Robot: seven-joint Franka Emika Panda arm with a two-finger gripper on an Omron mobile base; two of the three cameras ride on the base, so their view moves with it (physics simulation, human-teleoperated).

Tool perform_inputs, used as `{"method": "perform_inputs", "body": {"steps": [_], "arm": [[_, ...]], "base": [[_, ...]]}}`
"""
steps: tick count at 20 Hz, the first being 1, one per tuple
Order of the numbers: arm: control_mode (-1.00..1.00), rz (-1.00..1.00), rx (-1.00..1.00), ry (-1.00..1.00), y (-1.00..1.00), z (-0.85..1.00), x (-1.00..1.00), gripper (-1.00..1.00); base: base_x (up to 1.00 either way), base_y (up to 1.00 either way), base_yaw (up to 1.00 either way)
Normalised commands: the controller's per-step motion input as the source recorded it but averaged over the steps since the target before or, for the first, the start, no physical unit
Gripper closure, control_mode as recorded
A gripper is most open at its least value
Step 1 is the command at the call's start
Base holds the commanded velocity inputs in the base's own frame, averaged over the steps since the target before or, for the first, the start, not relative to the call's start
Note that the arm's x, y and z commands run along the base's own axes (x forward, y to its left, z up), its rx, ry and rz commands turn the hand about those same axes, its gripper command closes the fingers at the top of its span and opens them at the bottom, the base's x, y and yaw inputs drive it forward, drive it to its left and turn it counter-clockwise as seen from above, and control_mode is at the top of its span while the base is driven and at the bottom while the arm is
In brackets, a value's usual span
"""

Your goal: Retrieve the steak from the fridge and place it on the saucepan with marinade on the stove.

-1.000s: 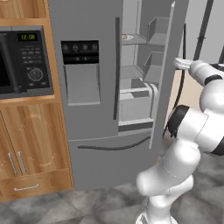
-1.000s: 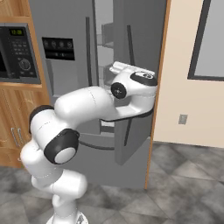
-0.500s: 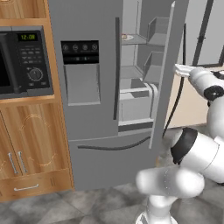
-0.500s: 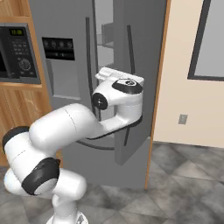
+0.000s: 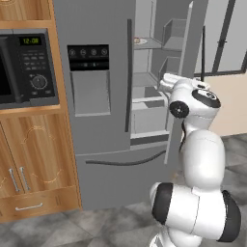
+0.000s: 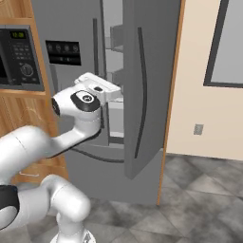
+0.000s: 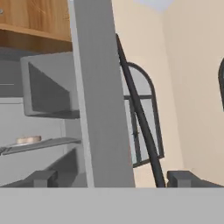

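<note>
I found the fridge (image 5: 106, 120) with its right-hand door (image 6: 147, 85) swung open and its left door, the one carrying the black dispenser panel (image 5: 88, 58), shut. The wide bottom drawer was shut as well.

The arm stood raised in front of the open compartment, with the gripper (image 7: 109, 178) level with the middle shelves. In the hand view the two dark fingertips (image 7: 41, 178) sat far apart at the bottom of the picture, spread wide, with the edge of the open door rising between them. Nothing was held between them. I could not tell whether either fingertip touched the door edge.

On an upper shelf (image 7: 48, 144) inside the fridge lay a small flat pale-pink item, which I took to be the steak (image 7: 28, 140). From the left base view the same item showed as a small reddish disc on the top shelf (image 5: 140, 41), above and behind the hand. It was too small for me to confirm its shape.

A black microwave (image 5: 24, 67) sat in the wooden cabinet (image 5: 38, 164) just left of the fridge. The long dark door handle (image 7: 140, 118) ran diagonally across the hand view, beside the beige wall (image 6: 199, 118).
</note>
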Motion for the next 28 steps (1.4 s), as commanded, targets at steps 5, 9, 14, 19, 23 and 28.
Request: {"method": "perform_inputs", "body": {"steps": [5,9,14,19,23,28], "arm": [[-1.0,-0.4,0.0,0.0,0.93,0.01,0.01,-1.0],[-1.0,-0.47,0.0,0.0,0.68,0.0,0.27,-1.0],[-1.0,-0.45,0.0,0.0,0.18,-0.15,0.6,-1.0],[-1.0,-0.25,-0.01,0.0,-0.04,-0.19,0.68,-1.0],[-1.0,-0.07,-0.04,0.0,-0.07,-0.48,0.36,-1.0],[-1.0,-0.01,-0.01,0.0,-0.2,-0.52,0.15,-1.0]], "base": [[0.0,0.0,0.0],[0.0,0.0,0.0],[0.0,0.0,0.0],[0.0,0.0,0.0],[0.0,0.0,0.0],[0.0,0.0,0.0]]}}
